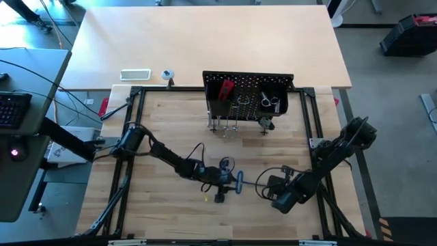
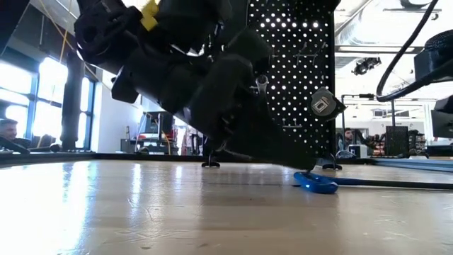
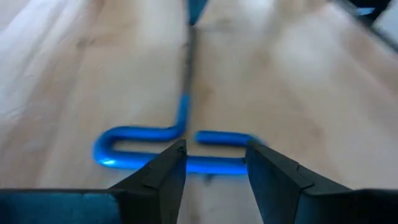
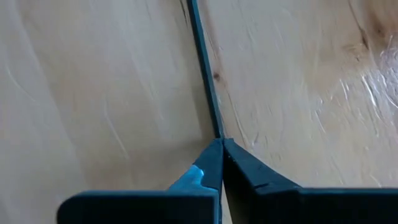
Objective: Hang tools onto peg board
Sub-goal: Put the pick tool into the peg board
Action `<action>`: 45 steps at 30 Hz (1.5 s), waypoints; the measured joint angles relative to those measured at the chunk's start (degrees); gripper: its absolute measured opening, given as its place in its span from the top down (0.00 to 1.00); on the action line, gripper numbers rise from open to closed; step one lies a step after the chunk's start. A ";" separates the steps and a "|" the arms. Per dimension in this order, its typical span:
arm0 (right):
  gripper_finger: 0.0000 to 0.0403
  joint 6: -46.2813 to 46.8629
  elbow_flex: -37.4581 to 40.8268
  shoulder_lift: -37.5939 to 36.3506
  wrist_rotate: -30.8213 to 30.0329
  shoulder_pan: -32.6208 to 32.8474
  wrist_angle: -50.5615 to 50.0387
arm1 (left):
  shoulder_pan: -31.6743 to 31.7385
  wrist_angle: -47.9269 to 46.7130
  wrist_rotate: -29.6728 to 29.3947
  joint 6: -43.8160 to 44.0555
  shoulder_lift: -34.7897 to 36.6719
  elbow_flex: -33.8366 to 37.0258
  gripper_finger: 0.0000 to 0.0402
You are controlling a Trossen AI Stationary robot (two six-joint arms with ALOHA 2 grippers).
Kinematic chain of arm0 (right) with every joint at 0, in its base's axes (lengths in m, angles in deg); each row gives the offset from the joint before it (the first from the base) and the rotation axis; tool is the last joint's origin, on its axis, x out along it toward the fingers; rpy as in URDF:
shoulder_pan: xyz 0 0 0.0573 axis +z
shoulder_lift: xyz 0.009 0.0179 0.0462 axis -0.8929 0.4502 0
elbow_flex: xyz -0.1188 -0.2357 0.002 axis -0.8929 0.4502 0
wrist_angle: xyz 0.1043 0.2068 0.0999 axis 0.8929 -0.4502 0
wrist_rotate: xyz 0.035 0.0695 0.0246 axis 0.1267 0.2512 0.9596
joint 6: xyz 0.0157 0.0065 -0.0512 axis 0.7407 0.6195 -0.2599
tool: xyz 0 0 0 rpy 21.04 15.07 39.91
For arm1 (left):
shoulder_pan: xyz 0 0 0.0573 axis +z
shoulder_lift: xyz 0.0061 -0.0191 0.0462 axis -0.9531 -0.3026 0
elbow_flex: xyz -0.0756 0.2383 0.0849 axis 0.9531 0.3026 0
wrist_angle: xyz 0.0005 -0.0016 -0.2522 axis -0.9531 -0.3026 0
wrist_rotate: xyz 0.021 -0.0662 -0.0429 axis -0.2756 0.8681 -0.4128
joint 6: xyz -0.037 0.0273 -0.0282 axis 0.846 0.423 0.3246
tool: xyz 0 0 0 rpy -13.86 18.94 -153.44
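The step in hand is picking up the blue-handled key point(image 1: 238, 182), which lies on the table point(image 1: 171, 130) well in front of the peg board point(image 1: 248, 95). The left tool point(image 3: 211, 163) is low, fingers apart around the blue handle. The right tool point(image 4: 221, 163) is pressed together at the key's thin shaft. Next, I think, comes a lift toward the board.

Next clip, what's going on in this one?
Both arms are working on one tool, a T-handle key with a blue handle lying on the wooden table in front of the peg board. The left claw is open around the blue handle. The right claw has shut on the key's thin dark shaft. The key is not yet hung; several silver tools and a red-handled tool already hang on the board.
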 joint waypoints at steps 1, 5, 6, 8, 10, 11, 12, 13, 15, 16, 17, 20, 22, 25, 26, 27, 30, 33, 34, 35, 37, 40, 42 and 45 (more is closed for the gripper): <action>1.00 0.19 0.38 -0.06 -0.11 -0.01 0.71 | 0.33 -0.74 -0.52 0.45 0.00 0.02 0.60; 1.00 0.21 0.50 -0.01 -0.08 -0.13 1.79 | 1.07 -1.27 -1.13 1.22 0.02 0.00 0.56; 1.00 0.16 0.53 -0.01 -0.10 -0.15 2.11 | 1.08 -1.27 -1.05 1.23 0.02 0.00 0.55; 1.00 -0.32 0.63 -0.01 -0.10 -0.18 3.44 | 1.21 -0.97 -0.88 1.08 0.07 0.00 0.51; 1.00 -1.09 0.71 0.15 -0.22 -0.32 5.90 | 1.24 -1.07 -0.34 0.08 0.68 0.00 0.48; 1.00 -1.22 0.77 0.16 -0.46 -0.33 6.86 | 1.28 -0.72 -0.14 -0.43 0.82 -0.04 0.47; 1.00 -1.24 0.81 0.20 -0.52 -0.36 8.74 | 1.30 -0.65 0.18 -1.31 1.02 -0.07 0.45; 1.00 -1.31 0.77 0.37 -0.22 -0.49 10.24 | 1.30 -1.10 0.71 -2.34 1.19 -0.07 0.44; 1.00 -2.41 0.83 0.45 0.91 -0.77 12.34 | 1.30 -1.22 2.11 -3.84 1.23 -0.04 0.43; 1.00 -3.19 0.83 0.45 1.08 -0.83 13.09 | 1.30 -1.23 2.90 -4.25 1.27 -0.04 0.42; 1.00 -3.67 0.91 0.45 0.99 -1.07 13.66 | 1.30 -1.25 4.05 -4.26 1.29 -0.04 0.42; 1.00 -4.32 0.88 0.47 1.20 -1.73 14.45 | 1.36 -2.36 8.01 -4.34 1.29 -0.04 0.42; 1.00 -4.68 0.88 0.47 1.18 -2.01 14.42 | 1.36 -4.14 9.58 -4.83 1.29 -0.04 0.42; 1.00 -5.24 0.88 0.47 1.02 -2.23 14.47 | 1.35 -6.38 12.07 -5.78 1.53 -0.04 0.42; 1.00 -5.30 0.88 0.47 1.06 -2.34 14.54 | 1.35 -6.82 12.77 -5.90 1.60 -0.04 0.42; 1.00 -5.39 0.88 0.49 1.08 -2.36 14.60 | 1.35 -7.43 13.59 -6.22 1.60 -0.04 0.42; 1.00 -5.84 0.88 0.49 0.89 -2.36 14.93 | 1.38 -8.06 16.87 -7.41 1.64 -0.04 0.42; 1.00 -6.09 0.88 0.49 0.66 -2.36 15.35 | 1.61 -8.89 18.89 -8.33 1.71 -0.05 0.42; 1.00 -6.09 0.88 0.49 0.51 -2.36 15.45 | 1.68 -9.33 18.89 -8.65 1.75 -0.09 0.42; 1.00 -6.18 0.88 0.49 0.29 -2.36 15.66 | 1.68 -9.80 19.06 -9.03 1.77 -0.11 0.42; 1.00 -6.28 0.88 0.49 0.22 -2.45 15.96 | 1.70 -11.38 18.96 -10.01 1.81 -0.19 0.42; 1.00 -6.28 0.88 0.49 -0.08 -2.47 16.00 | 1.68 -13.56 17.90 -10.60 1.75 -0.31 0.42; 1.00 -6.63 0.88 0.49 -0.13 -2.47 16.11 | 1.68 -14.33 17.75 -10.38 1.51 -0.31 0.42; 1.00 -8.67 0.88 -0.03 -0.23 -2.47 16.73 | 1.68 -14.81 17.39 -10.25 1.46 -0.33 0.43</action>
